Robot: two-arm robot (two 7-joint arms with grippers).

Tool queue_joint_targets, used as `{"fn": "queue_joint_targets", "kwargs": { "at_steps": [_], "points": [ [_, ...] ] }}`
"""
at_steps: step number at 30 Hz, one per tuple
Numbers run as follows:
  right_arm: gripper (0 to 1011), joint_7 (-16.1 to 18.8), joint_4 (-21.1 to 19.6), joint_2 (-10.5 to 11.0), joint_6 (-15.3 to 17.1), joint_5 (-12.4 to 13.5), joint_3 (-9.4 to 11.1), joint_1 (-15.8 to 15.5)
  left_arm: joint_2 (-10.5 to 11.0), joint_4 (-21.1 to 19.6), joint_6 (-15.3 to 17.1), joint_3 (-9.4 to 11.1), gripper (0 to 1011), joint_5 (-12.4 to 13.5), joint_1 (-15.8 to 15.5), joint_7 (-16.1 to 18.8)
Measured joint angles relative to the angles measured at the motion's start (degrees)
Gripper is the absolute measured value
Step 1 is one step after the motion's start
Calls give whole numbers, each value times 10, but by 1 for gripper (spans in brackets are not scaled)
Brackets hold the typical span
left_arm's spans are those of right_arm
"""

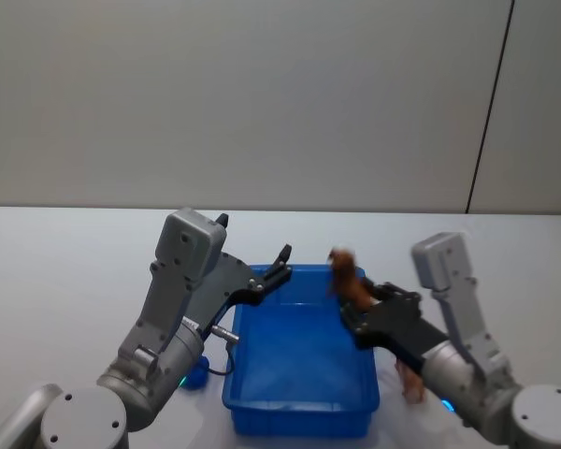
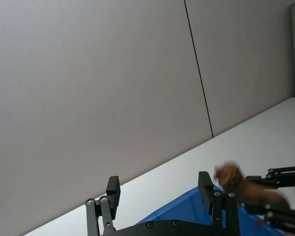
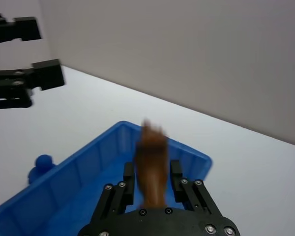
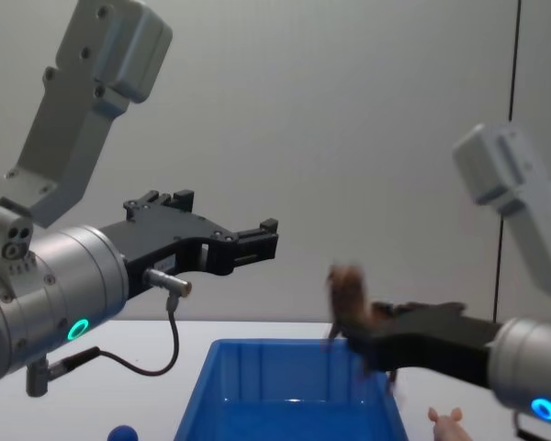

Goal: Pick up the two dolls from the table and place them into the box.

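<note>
The blue box (image 1: pixel 299 419) (image 3: pixel 83 160) (image 4: pixel 257 395) stands on the white table (image 1: pixel 65 281) in front of me. My right gripper (image 1: pixel 355 313) (image 3: pixel 152 179) (image 4: pixel 363 335) is letting go of the shaggy reddish-brown doll (image 1: pixel 348 279) (image 3: pixel 151 157) (image 4: pixel 347 292) (image 2: pixel 231 176), upright above the box's far right side. On the table just right of the box stands the pale peach-pink doll (image 1: pixel 411 382) (image 4: pixel 448 424), partly hidden by the right arm. My left gripper (image 1: pixel 279 262) (image 2: pixel 159 189) (image 4: pixel 257 241) hangs open and holds nothing, above the box's far left corner.
A small blue object (image 1: pixel 196 374) (image 3: pixel 42 162) (image 4: pixel 121 433) lies on the table just left of the box, under my left arm. A plain grey wall (image 1: pixel 262 94) rises behind the table. White tabletop stretches away to the left and far right.
</note>
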Motion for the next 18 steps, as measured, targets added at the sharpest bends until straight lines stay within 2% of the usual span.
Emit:
{"fn": "queue_joint_targets", "kwargs": {
  "at_steps": [3,8,10,11,12,16,18],
  "points": [
    [446,15,13,-7,-1,-4,-5,9,0,0,0,0,1001,0,0,0],
    [636,49,50,-25,-6,-13,-19,30,0,0,0,0,1001,0,0,0],
    [656,56,59,-30,-7,-15,-22,36,0,0,0,0,1001,0,0,0],
    [716,61,68,-34,-8,-16,-24,41,0,0,0,0,1001,0,0,0],
    [771,62,72,-36,-8,-17,-26,43,0,0,0,0,1001,0,0,0],
    [828,64,89,-43,-7,-19,-31,51,0,0,0,0,1001,0,0,0],
    [930,61,92,-45,-5,-20,-32,52,0,0,0,0,1001,0,0,0]
  ]
}}
